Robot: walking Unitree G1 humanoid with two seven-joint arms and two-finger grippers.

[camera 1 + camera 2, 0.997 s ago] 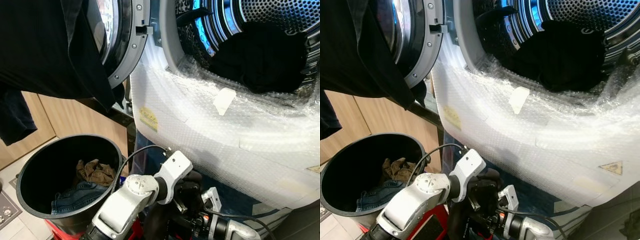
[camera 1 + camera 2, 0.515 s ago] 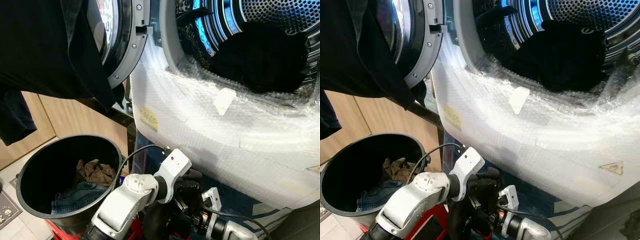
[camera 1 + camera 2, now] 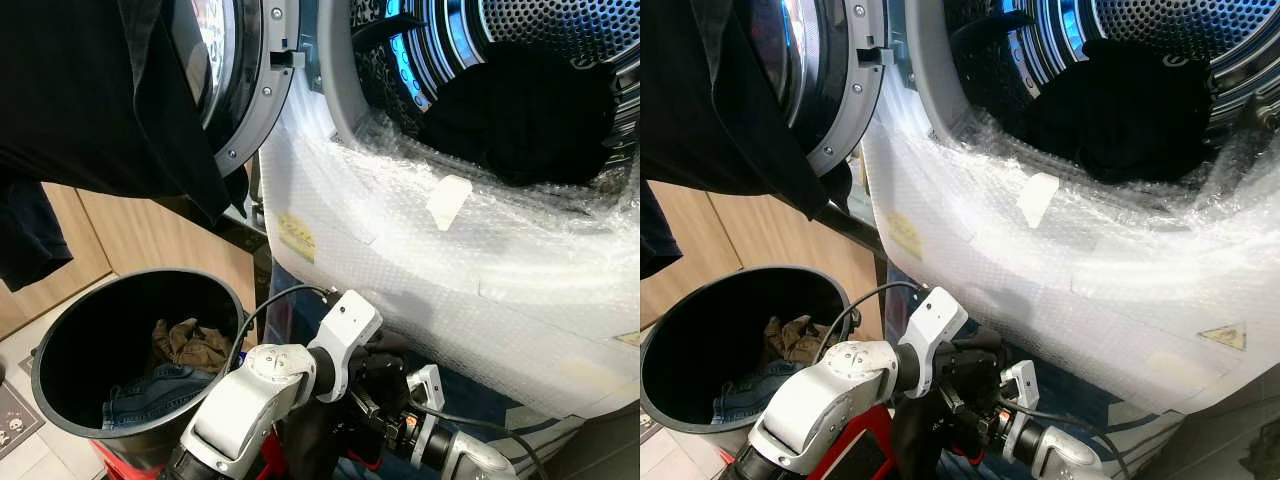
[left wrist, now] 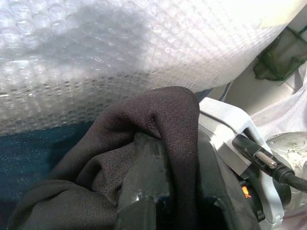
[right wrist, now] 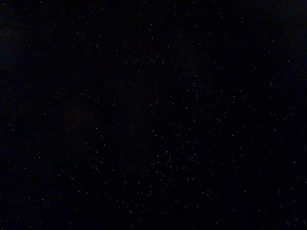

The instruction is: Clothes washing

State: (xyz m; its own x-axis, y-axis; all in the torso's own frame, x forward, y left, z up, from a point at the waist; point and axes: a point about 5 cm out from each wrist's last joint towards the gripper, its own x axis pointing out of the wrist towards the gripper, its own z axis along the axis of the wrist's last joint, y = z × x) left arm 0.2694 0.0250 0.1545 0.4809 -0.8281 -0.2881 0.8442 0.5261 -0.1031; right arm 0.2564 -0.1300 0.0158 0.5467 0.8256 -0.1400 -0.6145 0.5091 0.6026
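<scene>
A washer (image 3: 330, 90) stands open, its front wrapped in bubble wrap (image 3: 450, 260), with dark clothes (image 3: 520, 110) in the drum. Below its door, the left gripper (image 4: 158, 177) is clamped on a dark garment (image 4: 124, 143). The right gripper (image 3: 385, 420) meets it there; whether its fingers grip cannot be told. A black bin (image 3: 60, 330) left of the washer holds jeans (image 3: 150, 390) and a brown cloth (image 3: 190, 345).

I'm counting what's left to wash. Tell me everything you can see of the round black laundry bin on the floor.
The round black plastic laundry bin stands upright and open on the floor, left of the bubble-wrapped washing machine front and below the open washer door. Its inside is dark. At the bottom lie a crumpled brown garment and blue denim jeans. Something red shows beneath its base. The robot's silver left arm crosses in front of its rim.
</scene>
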